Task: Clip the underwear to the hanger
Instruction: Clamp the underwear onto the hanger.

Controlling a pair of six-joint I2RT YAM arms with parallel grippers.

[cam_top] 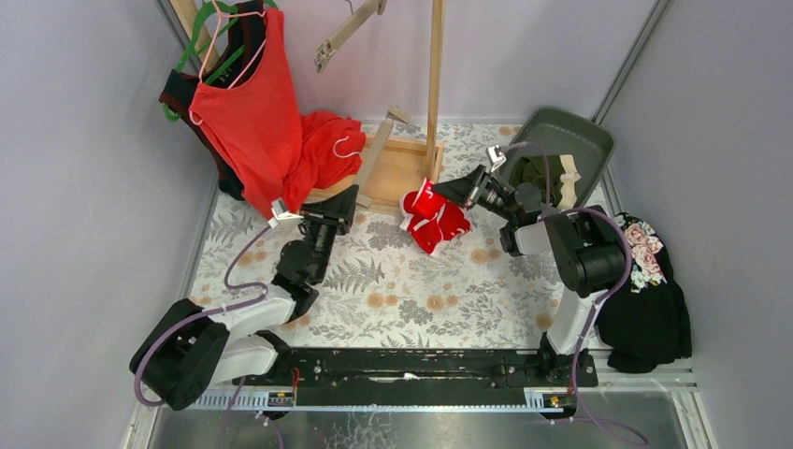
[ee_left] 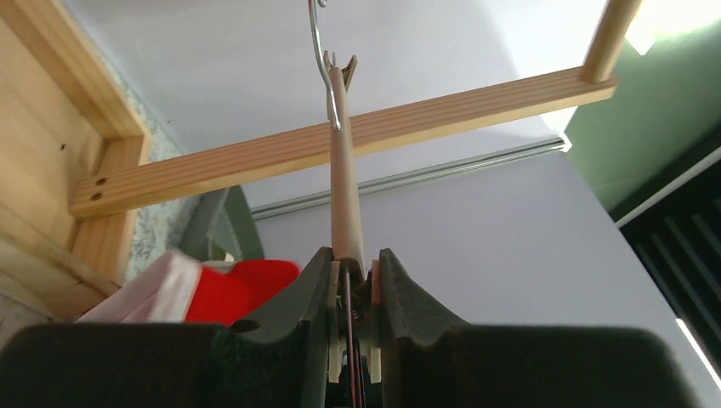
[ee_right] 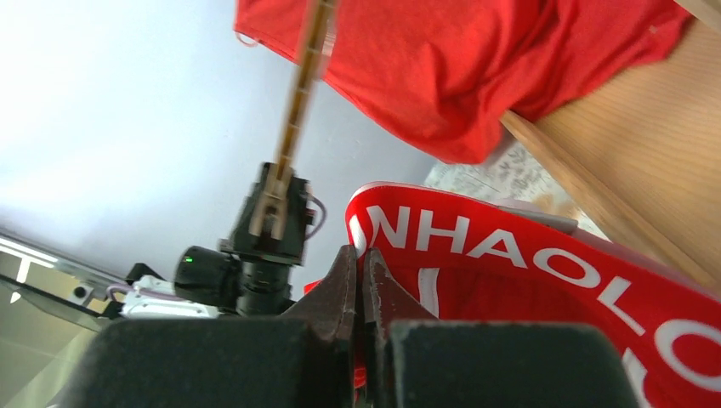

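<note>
The left hand (cam_top: 348, 198) is clamping the near end of the wooden hanger (ee_left: 344, 195), fingers closed on the clip there. The bar is standing up out of the hand, and the hook is sitting up near the rack crossbar (ee_left: 468, 106). The right hand (cam_top: 454, 192) is pinching shut on the lettered waistband (ee_right: 510, 246) of the red briefs (cam_top: 432, 220). These are hanging bunched low over the tabletop (cam_top: 421, 290), just in front of the rack base (cam_top: 402, 173); touching it or not, cannot tell. They are sitting between the two hands, right at the right hand and apart from the left.

In the right wrist view the hanger is rising to the left of the held band, with a gap between them. Its long axis is running upright while the band is stretching sideways. By my reading, the band is needing to go left to a clip, edge first. The right arm is looking like the carrier and the left like the steadier.

Farther back, the olive briefs (cam_top: 538, 173) are lying in the grey bin (cam_top: 584, 131), untouched.
</note>
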